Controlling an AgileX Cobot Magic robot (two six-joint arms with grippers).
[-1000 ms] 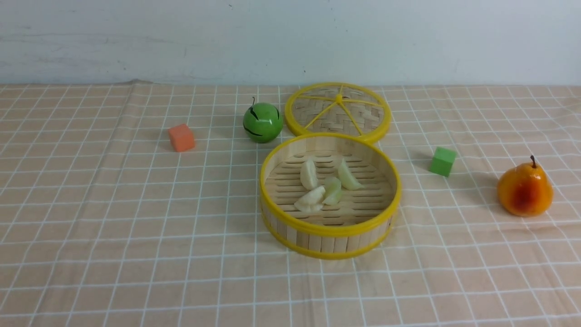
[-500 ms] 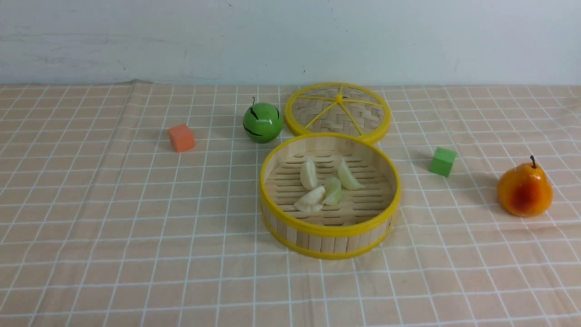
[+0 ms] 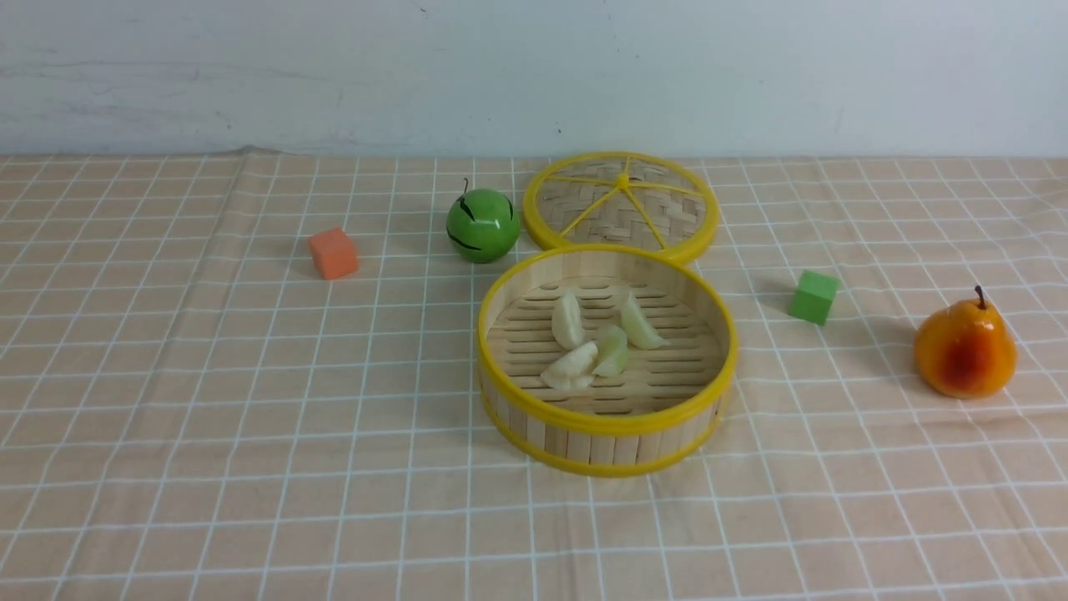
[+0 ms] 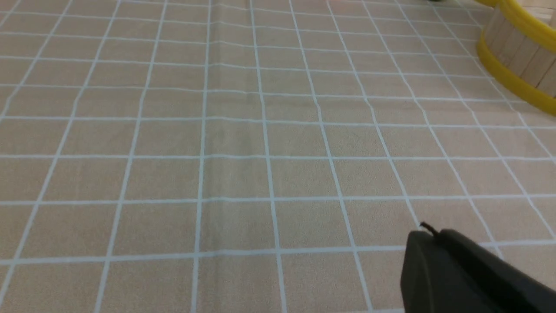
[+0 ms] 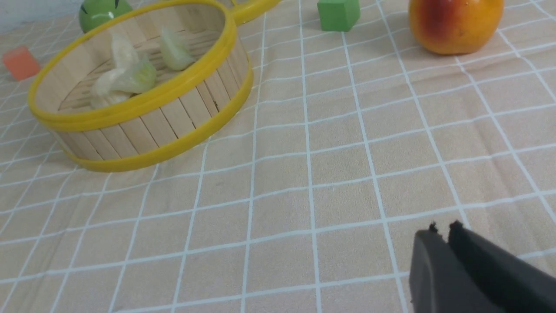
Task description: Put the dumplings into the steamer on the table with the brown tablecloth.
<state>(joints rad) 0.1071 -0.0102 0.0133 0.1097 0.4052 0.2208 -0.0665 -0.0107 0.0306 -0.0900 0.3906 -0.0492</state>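
The steamer (image 3: 607, 421) stands mid-table on the brown tablecloth (image 3: 250, 401). Several pale dumplings lie on its slatted base: one (image 3: 569, 320) at the back left, one (image 3: 640, 325) at the back right, one (image 3: 612, 349) in the middle and one (image 3: 571, 367) in front. Neither arm shows in the front view. My left gripper (image 4: 428, 232) is shut and empty above bare cloth, with the steamer (image 4: 517, 52) far off at the view's edge. My right gripper (image 5: 443, 230) has its fingers together with nothing between them, well away from the steamer (image 5: 173, 117) and its dumplings (image 5: 130, 78).
The flat woven lid (image 3: 622, 204) lies just behind the steamer, with a green apple (image 3: 482, 224) to its left. An orange cube (image 3: 334, 253) sits further left. A green cube (image 3: 814, 295) and an orange pear (image 3: 964, 349) are on the right.
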